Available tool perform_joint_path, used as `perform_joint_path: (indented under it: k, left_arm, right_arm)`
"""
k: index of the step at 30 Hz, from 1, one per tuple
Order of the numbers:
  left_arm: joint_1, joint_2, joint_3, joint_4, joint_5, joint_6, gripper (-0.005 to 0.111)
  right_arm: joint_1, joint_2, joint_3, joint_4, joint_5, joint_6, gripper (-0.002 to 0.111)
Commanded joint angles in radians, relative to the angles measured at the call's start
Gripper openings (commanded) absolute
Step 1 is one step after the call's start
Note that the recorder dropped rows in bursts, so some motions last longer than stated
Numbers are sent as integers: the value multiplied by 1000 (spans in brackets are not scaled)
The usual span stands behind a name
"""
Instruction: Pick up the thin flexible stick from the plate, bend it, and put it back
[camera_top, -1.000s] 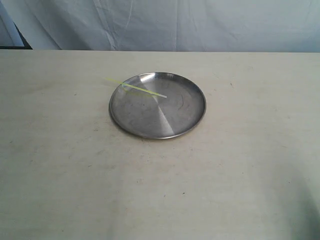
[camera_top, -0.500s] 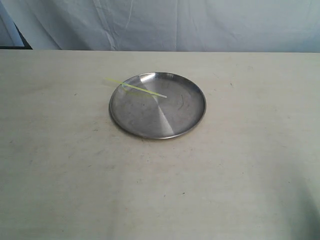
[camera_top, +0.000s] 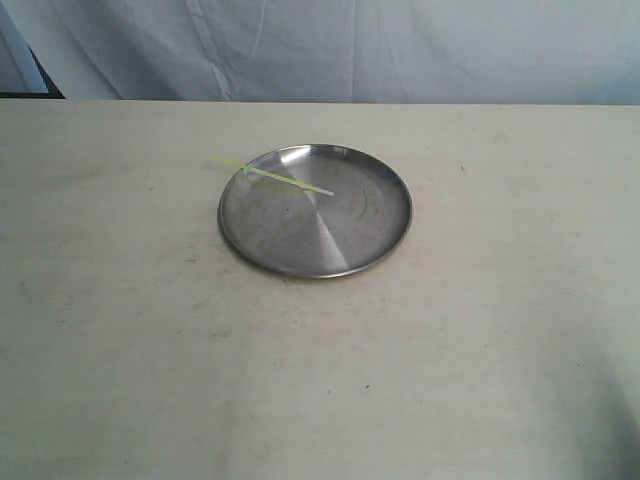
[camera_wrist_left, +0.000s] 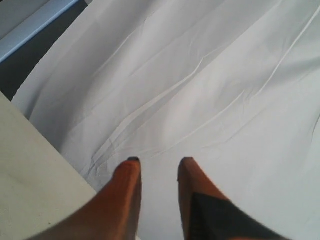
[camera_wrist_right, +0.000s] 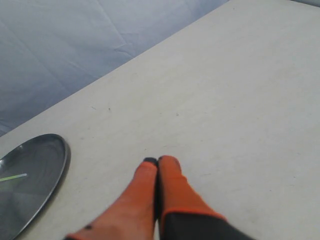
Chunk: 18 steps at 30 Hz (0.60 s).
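Nothing on the table (camera_top: 150, 350) has shifted since a second ago. 1 thin, straight, pale yellow-green stick (camera_top: 272, 176) lies on 1 round, shiny brushed-metal plate (camera_top: 300, 250), with 1 end poking over the far-left rim. Wrinkled white cloth (camera_top: 400, 50) hangs behind the matte cream tabletop. Of the 2 orange-fingered grippers, the left gripper (camera_wrist_left: 159, 162) is parted and empty, and the right gripper (camera_wrist_right: 157, 161) is pressed closed and empty, near the plate.

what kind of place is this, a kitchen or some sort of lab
Most likely a robot test bench, not a kitchen: a pale table backed by a hung white sheet, a metal plate with a thin stick laid out on it, and the orange-fingered right hand nearby.
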<state>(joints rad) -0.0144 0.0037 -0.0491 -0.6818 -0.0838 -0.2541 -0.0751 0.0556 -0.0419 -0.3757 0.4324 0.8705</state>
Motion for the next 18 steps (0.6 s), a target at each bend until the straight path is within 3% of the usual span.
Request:
perform_joint_path:
  k: [1, 13, 18]
  left_arm:
    - [-7, -4, -8, 3, 32, 0, 2]
    - [-7, -4, -77, -24, 100, 0, 0]
    - [-7, 56, -178, -22, 172, 0, 0]
  right_arm:
    - [-4, -5, 5, -7, 1, -4, 0]
    - [-4, -5, 5, -7, 1, -4, 0]
    - [-4, -5, 5, -7, -3, -4, 0]
